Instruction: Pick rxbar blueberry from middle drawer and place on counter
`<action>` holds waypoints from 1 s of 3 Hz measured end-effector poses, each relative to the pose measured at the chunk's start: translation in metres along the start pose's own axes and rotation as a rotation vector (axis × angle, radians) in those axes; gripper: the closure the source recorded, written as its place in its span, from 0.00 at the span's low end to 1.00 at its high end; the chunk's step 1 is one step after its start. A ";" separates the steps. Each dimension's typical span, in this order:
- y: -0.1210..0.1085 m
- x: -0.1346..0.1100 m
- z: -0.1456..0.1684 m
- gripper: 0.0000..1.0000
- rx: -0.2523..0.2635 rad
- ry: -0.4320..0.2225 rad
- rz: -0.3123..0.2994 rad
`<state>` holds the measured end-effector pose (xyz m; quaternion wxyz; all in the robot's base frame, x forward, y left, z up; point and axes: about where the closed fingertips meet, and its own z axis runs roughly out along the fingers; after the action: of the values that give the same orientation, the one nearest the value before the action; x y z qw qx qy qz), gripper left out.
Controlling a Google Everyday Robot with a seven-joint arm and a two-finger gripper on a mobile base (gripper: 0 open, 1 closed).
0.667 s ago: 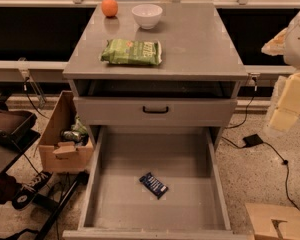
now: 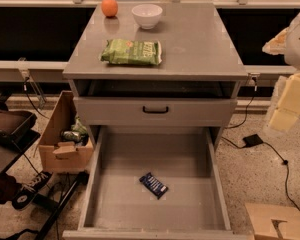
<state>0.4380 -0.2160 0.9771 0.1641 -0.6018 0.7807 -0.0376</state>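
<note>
Only one camera view here, so here goes. The middle drawer (image 2: 190, 204) is pulled wide open, and the rxbar blueberry (image 2: 153, 185) lies flat on its floor, about mid-drawer, angled and not touching any wall. Nothing else is in there with it.

The gripper (image 2: 289, 103) hangs off to the right of the drawer and higher up, well apart from it. Can't tell whether it's spread or closed from this angle, but it isn't carrying the bar.

So I'd say we're at the very start of the pick: the reach hasn't gone into the drawer yet. The next move needs the gripper to swing left over the drawer, drop down between the side walls, and line up across the bar's narrow side.

After that it goes up onto the table (image 2: 195, 44), the cabinet top above the drawer. It has bare room beside the green chip bag (image 2: 131, 52).
</note>
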 end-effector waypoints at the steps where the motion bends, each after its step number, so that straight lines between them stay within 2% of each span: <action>1: 0.015 -0.012 0.017 0.00 0.042 -0.005 0.021; 2: 0.042 -0.025 0.055 0.00 0.073 -0.015 0.037; 3: 0.068 -0.036 0.132 0.00 0.033 0.006 0.065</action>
<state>0.4222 -0.1450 0.8430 0.1730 -0.5730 0.7997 -0.0468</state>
